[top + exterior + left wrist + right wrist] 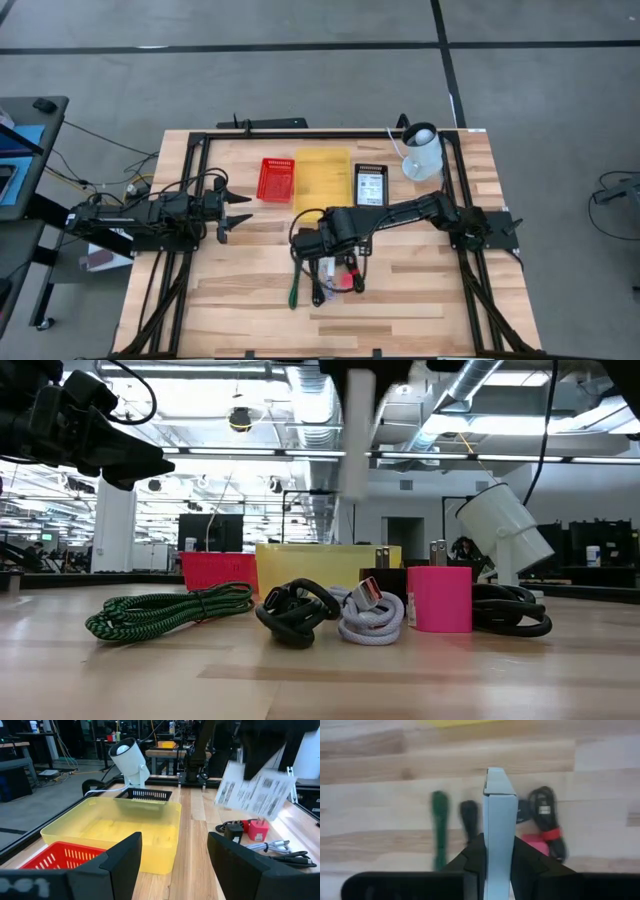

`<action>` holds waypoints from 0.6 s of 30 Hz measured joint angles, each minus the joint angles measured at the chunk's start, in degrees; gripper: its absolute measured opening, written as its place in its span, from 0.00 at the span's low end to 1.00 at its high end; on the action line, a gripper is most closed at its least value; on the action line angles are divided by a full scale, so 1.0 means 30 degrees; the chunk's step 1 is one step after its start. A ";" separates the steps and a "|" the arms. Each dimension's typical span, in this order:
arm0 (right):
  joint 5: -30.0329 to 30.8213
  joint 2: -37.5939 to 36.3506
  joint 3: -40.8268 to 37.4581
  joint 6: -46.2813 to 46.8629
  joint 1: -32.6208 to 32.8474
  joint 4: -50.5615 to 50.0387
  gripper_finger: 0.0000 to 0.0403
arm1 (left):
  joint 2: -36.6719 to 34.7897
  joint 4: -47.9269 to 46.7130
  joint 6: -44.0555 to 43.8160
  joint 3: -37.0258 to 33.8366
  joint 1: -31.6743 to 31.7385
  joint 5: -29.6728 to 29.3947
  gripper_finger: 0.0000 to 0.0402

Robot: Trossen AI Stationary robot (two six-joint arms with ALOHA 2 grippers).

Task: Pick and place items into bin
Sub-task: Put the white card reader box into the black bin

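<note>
1. Pale wooden planks formed the table (420, 290), framed by dark rails; beyond it, the low view showed a hall with ceiling ducts and strip lights.
2. Red basket (276, 180), yellow bin (321, 178) and black basket (371, 185) stood in a row at the far side.
3. Right gripper (496, 852) held a slim white box (497, 825) pinched edge-on above the table, its long axis running forward from the fingers.
4. Beneath it lay the green cable (439, 827), black cable (469, 820), black-and-red cable (547, 822) and pink piece (536, 843).
5. Left gripper (236, 212) waited with jaws wide at the table's left.
</note>
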 joint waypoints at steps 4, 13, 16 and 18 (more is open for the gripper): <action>0.0764 -0.1044 -0.0414 -0.1145 -0.0295 -0.0057 0.14 | 0.0006 0.0001 -0.0004 0.0007 0.0000 -0.0008 0.55; 0.1629 -0.3013 -0.0435 -0.4718 -0.1771 0.0027 0.14 | 0.0000 0.0000 0.0000 0.0007 -0.0007 0.0007 0.55; 0.1632 -0.3614 -0.0488 -0.5918 -0.2420 0.0053 0.14 | 0.0000 0.0005 -0.0005 0.0007 -0.0002 0.0007 0.55; 0.1629 -0.4224 -0.1201 -0.6542 -0.2854 0.0071 0.14 | 0.0000 0.0005 -0.0007 0.0003 -0.0003 0.0007 0.55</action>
